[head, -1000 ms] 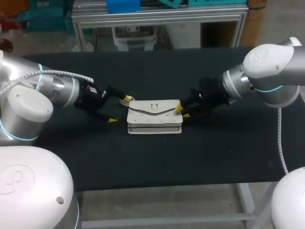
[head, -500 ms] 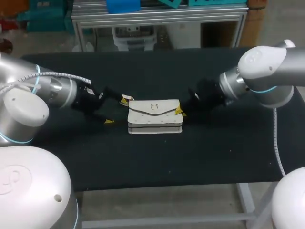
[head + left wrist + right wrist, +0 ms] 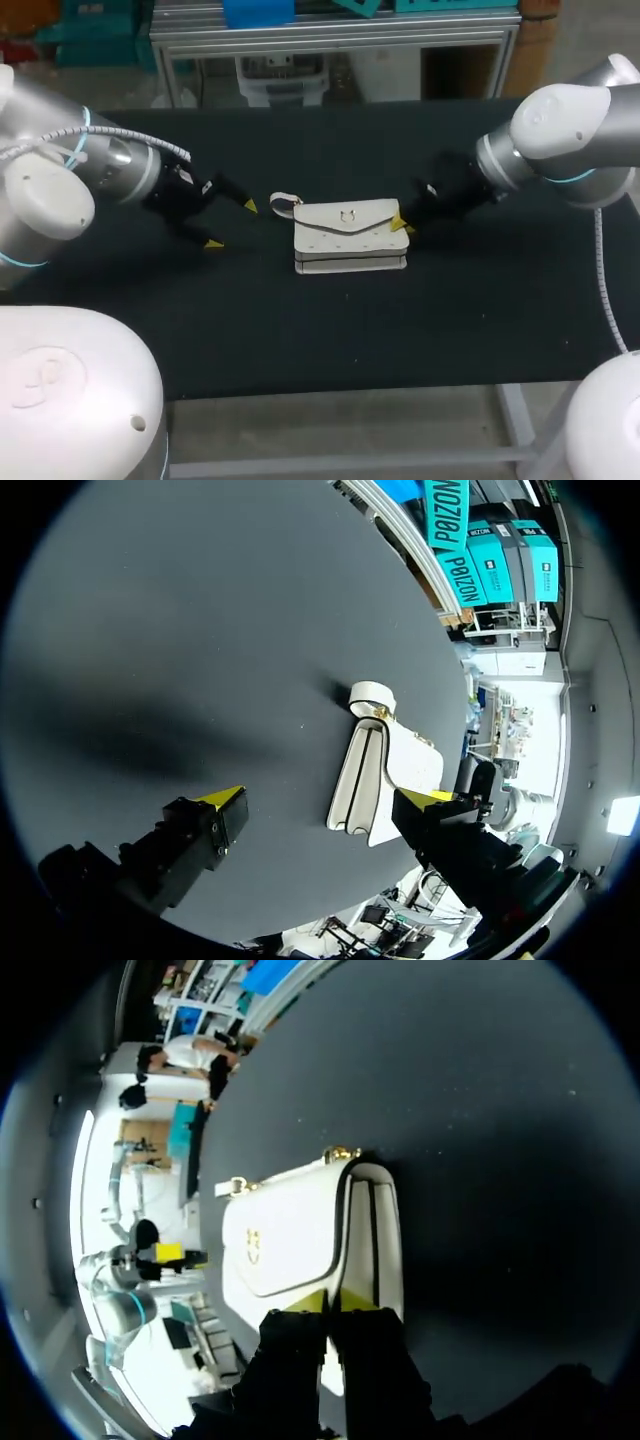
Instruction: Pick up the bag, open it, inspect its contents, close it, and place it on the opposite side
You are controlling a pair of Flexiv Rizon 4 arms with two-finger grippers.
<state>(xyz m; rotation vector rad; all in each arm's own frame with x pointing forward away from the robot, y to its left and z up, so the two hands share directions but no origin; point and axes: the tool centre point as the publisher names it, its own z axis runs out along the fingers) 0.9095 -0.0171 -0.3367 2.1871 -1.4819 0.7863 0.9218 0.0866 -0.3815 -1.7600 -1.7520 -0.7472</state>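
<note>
White bag (image 3: 350, 236) on table (image 3: 300, 330), right gripper (image 3: 402, 227) clamping its end; left gripper (image 3: 231, 224) spread, apart

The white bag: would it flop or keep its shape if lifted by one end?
Likely keeps its shape: the white bag lies flat with crisp edges and firm-looking side folds. It looks slim, so probably light enough for the right gripper, pinching its end. Held there, it may tilt, and its small loop could dangle.

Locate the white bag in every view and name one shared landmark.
Head view: bag near the middle.
Left wrist view: bag ahead of the open jaws.
Right wrist view: bag end-on, pinched in the jaws.
Shared landmark: the black table under it.
</note>
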